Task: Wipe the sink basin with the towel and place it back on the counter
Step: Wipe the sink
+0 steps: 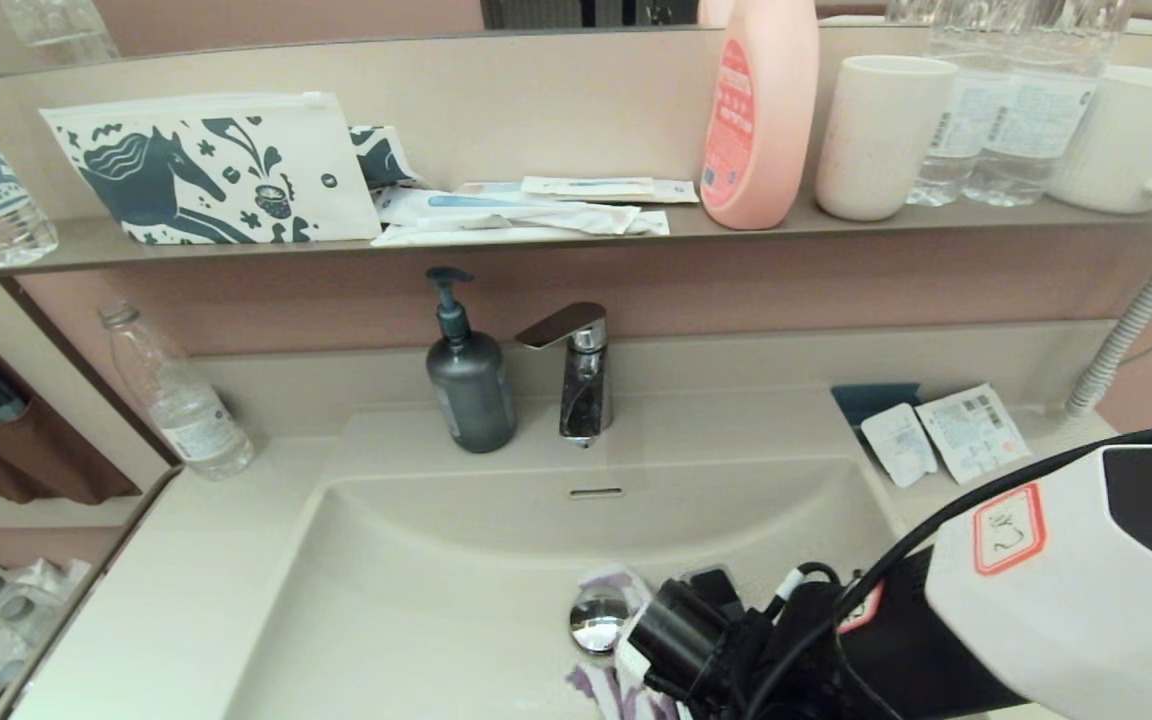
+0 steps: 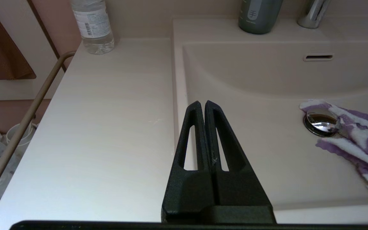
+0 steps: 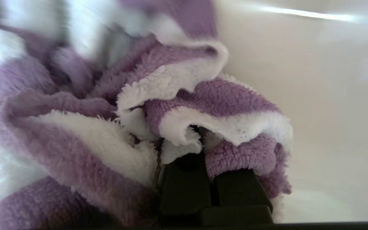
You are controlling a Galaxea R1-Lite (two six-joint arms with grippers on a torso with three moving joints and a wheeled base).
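Right end effector [image 3: 200,179] clenched on purple-and-white towel [image 3: 113,121], low in sink basin [image 1: 436,600] at lower centre of head view, cloth draped against chrome drain plug [image 1: 598,618]. Left end effector [image 2: 202,107] pressed shut and empty, over basin's rim beside bare tabletop [image 2: 113,127]. Red-framed handwritten label [image 1: 1008,527] on right arm, characters unreadable; pink bottle [image 1: 758,110] print on shelf [image 1: 76,245] too small to read.

Even, soft indoor light throughout; shadows faint. Glare is seen on the chrome drain plug [image 1: 599,618] and as a bright streak on the sink basin [image 3: 302,14] wall. Towel [image 3: 113,105] is blurred at its far part. Shelf [image 1: 576,232] lines are bowed toward head-view edges
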